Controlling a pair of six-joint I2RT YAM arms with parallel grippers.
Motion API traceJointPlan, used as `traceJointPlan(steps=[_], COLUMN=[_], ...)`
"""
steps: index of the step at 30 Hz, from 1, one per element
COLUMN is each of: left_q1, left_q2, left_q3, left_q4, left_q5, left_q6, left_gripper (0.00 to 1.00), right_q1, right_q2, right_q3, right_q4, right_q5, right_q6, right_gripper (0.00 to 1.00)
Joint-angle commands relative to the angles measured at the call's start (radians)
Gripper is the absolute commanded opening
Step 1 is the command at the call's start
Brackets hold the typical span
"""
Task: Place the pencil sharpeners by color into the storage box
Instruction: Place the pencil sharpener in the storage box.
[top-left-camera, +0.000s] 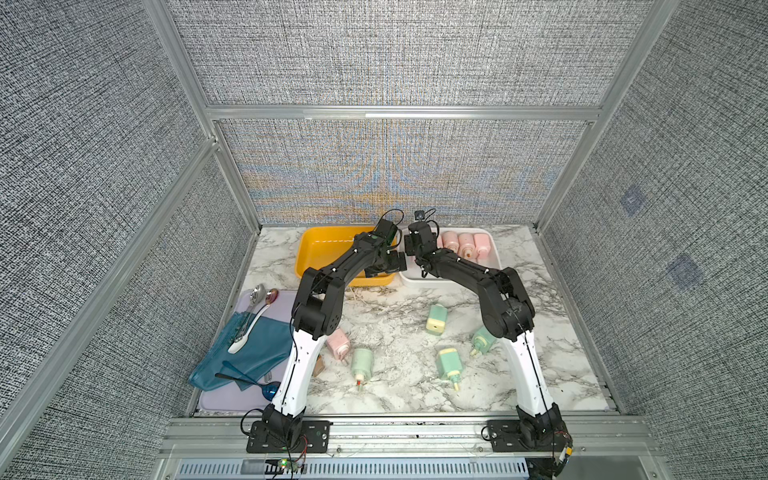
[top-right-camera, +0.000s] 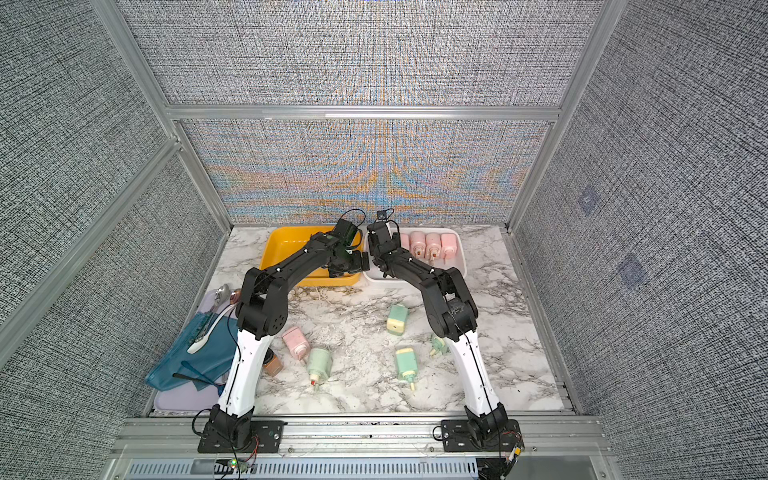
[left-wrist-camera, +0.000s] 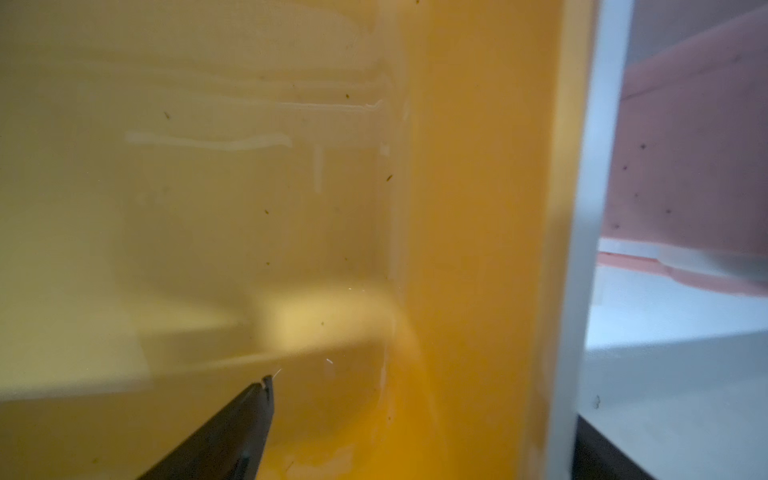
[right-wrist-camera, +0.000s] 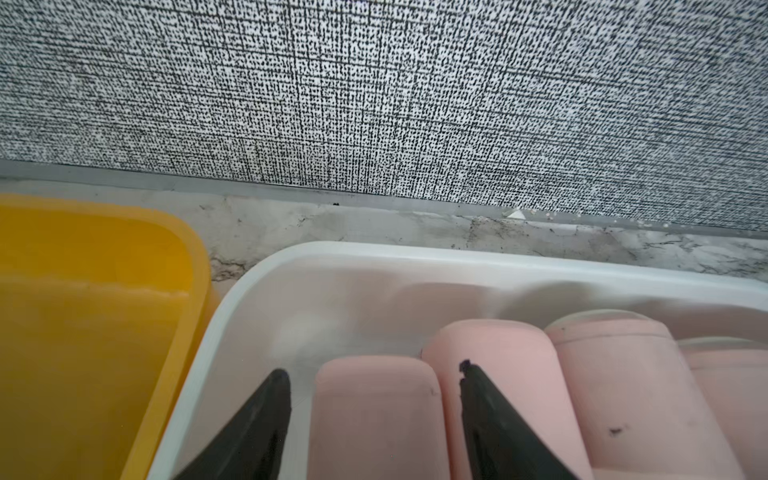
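Note:
Several pink pencil sharpeners (top-left-camera: 465, 245) lie side by side in the white storage box (top-left-camera: 496, 253) at the back right. My right gripper (right-wrist-camera: 374, 370) reaches into that box. It is open, its fingers straddling one pink sharpener (right-wrist-camera: 374, 424) with a gap on one side. My left gripper (top-left-camera: 388, 266) is open astride the yellow box's right wall, where it meets the white box; both fingers show in the left wrist view, with the boxes' adjoining walls between them. On the marble lie a pink sharpener (top-left-camera: 337, 343) and several mint green ones (top-left-camera: 436, 318) (top-left-camera: 449, 362) (top-left-camera: 361, 362).
A blue cloth (top-left-camera: 249, 345) with spoons (top-left-camera: 257, 299) rests on a lavender mat at the left. A small brown jar (top-right-camera: 272, 361) stands behind the left arm. The two boxes sit side by side against the back wall. One green sharpener (top-left-camera: 484, 338) lies close to the right arm.

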Motion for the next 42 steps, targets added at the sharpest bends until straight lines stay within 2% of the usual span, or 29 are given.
traceJointPlan(steps=[1, 13, 20, 26, 33, 36, 42], left_q1=[0.004, 0.004, 0.004, 0.005, 0.006, 0.005, 0.005], left_q2=[0.004, 0.005, 0.013, 0.015, 0.015, 0.014, -0.007], left_q3=[-0.002, -0.001, 0.002, 0.002, 0.001, -0.004, -0.034], left_q4=[-0.026, -0.024, -0.023, -0.025, -0.027, -0.028, -0.024], left_q5=[0.003, 0.018, 0.032, 0.031, 0.034, 0.043, 0.042], left_q6=[0.012, 0.011, 0.012, 0.016, 0.019, 0.019, 0.023], left_gripper=[0.99, 0.99, 0.99, 0.99, 0.99, 0.99, 0.99], right_q1=[-0.002, -0.008, -0.018, -0.024, -0.029, -0.029, -0.013], right_q2=[-0.028, -0.098, -0.057, 0.001, 0.0, -0.014, -0.095], right_q3=[0.014, -0.01, 0.012, 0.072, 0.08, 0.076, 0.028], right_q4=[-0.083, -0.325, -0.353, -0.375, -0.361, -0.349, -0.318], right_q5=[-0.052, -0.146, -0.206, -0.19, -0.147, -0.15, -0.168], right_q6=[0.014, 0.156, 0.232, 0.255, 0.261, 0.259, 0.239], right_gripper=[0.68, 0.68, 0.61, 0.56, 0.51, 0.52, 0.63])
